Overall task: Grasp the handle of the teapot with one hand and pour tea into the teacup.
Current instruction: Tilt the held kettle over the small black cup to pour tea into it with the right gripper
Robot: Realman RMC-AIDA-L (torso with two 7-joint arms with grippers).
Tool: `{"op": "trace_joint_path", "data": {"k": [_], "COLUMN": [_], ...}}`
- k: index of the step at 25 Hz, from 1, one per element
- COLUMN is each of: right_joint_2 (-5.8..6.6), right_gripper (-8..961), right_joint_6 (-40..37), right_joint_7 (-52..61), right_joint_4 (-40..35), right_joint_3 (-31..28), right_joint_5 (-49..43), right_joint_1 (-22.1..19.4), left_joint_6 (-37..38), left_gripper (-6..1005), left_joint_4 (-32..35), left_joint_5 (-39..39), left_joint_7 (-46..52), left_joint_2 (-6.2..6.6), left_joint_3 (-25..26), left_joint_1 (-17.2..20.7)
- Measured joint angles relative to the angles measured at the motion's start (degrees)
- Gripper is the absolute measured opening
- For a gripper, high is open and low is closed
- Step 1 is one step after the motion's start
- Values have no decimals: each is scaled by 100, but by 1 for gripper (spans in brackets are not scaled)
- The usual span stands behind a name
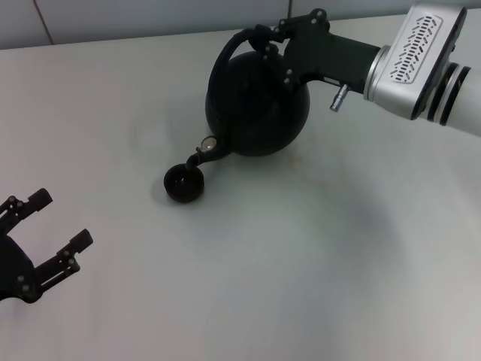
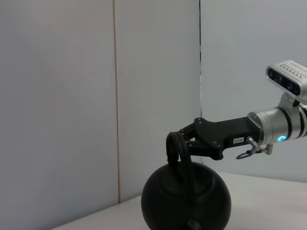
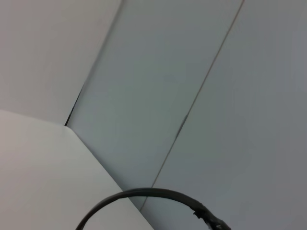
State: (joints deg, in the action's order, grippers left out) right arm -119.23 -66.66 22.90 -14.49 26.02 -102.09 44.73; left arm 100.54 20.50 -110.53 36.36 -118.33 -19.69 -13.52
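Head view: right gripper (image 1: 264, 39) clamps the handle (image 1: 225, 53), tilting the teapot (image 1: 259, 101) spout-down over the teacup (image 1: 183, 183); left gripper (image 1: 46, 233) parked, fingers spread.

The teapot (image 2: 186, 197) loses its base to the bottom edge in the left wrist view, and its lid cannot be seen from the head. The right wrist view shows only an arc of the handle (image 3: 144, 195). The left gripper (image 1: 43, 239) is partly cropped at the frame's left edge.
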Motion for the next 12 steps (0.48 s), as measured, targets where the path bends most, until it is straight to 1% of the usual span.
{"op": "trace_joint_path", "data": {"k": [8, 12], "right_joint_2": [-3, -4], "right_gripper": [85, 82], "right_joint_6": [14, 17], "right_joint_7": [-369, -379], "right_joint_4": [-18, -29], "right_joint_3": [17, 17], "right_joint_5": [2, 0], "right_joint_1": [59, 94], "left_joint_6": [0, 0], "left_gripper": [812, 812], "left_joint_4": [-29, -30], "left_joint_5": [16, 20], "left_joint_7": [-2, -4], "left_joint_2": [3, -4], "left_joint_3": [0, 0], "left_joint_1": [-11, -11]}}
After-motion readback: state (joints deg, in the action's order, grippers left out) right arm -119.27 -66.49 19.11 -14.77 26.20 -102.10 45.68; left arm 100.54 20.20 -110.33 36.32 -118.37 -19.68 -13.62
